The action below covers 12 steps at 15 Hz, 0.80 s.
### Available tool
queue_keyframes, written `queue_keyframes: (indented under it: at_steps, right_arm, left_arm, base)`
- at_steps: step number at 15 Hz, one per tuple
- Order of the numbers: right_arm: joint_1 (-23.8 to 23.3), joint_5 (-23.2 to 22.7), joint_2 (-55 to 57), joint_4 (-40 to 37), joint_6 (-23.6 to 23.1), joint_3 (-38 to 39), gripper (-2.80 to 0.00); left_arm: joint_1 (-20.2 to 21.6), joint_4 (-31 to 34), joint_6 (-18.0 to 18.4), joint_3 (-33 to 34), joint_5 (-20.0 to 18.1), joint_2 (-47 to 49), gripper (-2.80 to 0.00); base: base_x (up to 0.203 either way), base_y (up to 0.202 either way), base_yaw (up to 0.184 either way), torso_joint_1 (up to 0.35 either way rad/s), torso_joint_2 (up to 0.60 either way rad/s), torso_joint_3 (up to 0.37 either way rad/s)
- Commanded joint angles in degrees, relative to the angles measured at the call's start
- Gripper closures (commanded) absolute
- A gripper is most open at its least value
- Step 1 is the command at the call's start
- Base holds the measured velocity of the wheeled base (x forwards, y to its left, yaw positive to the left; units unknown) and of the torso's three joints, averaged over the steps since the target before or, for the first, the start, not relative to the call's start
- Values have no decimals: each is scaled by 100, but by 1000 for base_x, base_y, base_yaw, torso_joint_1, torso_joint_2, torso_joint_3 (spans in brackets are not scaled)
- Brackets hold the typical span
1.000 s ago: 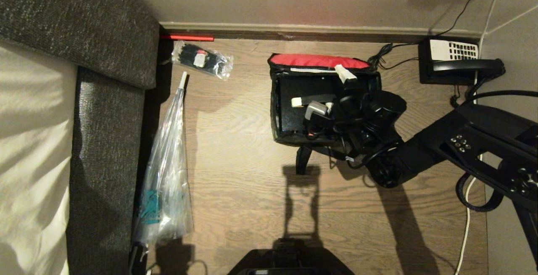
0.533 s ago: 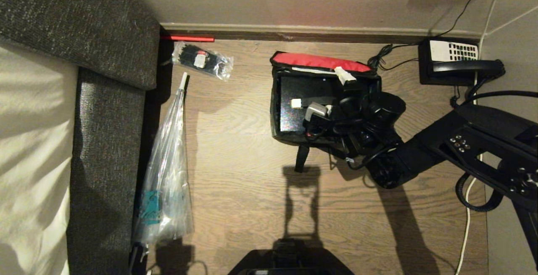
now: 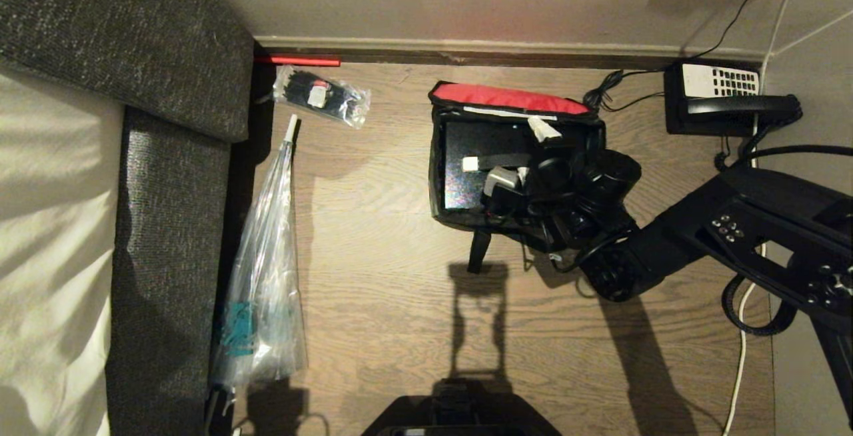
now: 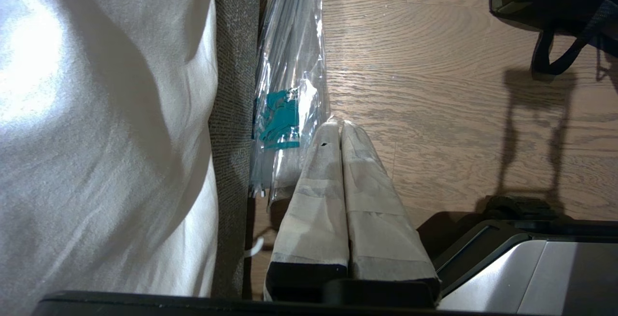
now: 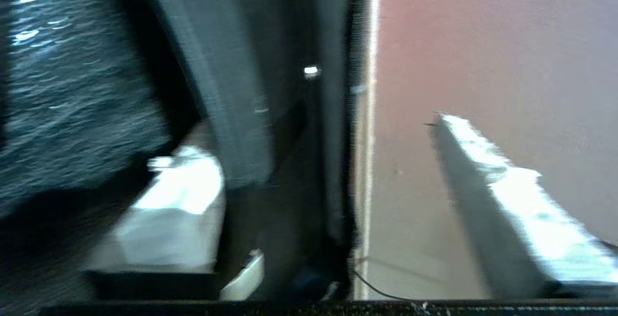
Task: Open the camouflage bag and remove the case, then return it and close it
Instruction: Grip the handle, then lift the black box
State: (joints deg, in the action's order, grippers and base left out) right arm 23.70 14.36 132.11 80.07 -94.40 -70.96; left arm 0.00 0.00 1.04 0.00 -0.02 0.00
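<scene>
The right gripper (image 3: 516, 179) hangs low over the open camouflage bag (image 3: 448, 216), its taped fingers (image 5: 512, 200) spread apart with the black strap (image 5: 231, 113) of the case (image 3: 466, 176) running between them, nothing pinched. The case lies flat inside the bag, white tab (image 3: 470, 163) showing, the red-lined lid (image 3: 510, 97) folded back toward the wall. A black telephone (image 3: 723, 99) sits well to the right, a clear plastic sleeve (image 3: 263, 269) well to the left beside the sofa (image 3: 166, 243). Compared with a second ago, the bag has squared up and the right gripper's far white-taped finger has moved inward. The left gripper (image 4: 342, 135) is parked near the sleeve, fingers pressed together.
</scene>
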Motion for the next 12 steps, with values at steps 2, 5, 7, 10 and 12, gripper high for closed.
queue_keyframes:
  at_steps: [2, 5, 7, 10, 12]
  right_arm:
    - [3, 31, -1, 122, -61, 117, 0]
    - [39, 76, 62, 123, -61, 56, 0]
    - [91, 120, 98, 123, -61, 29, 0]
    - [101, 181, 169, 258, -69, 15, 0]
    - [101, 174, 208, 491, -73, 108, 0]
  left_arm:
    - [0, 0, 1, 0, 2, 0, 0]
    - [0, 0, 1, 0, 2, 0, 0]
    - [0, 0, 1, 0, 2, 0, 0]
    - [0, 0, 1, 0, 2, 0, 0]
    - [0, 0, 1, 0, 2, 0, 0]
  base:
    - [0, 0, 0, 0, 0, 0]
    - [0, 0, 0, 0, 0, 0]
    - [0, 0, 0, 0, 0, 0]
    - [0, 0, 0, 0, 0, 0]
    - [0, 0, 0, 0, 0, 0]
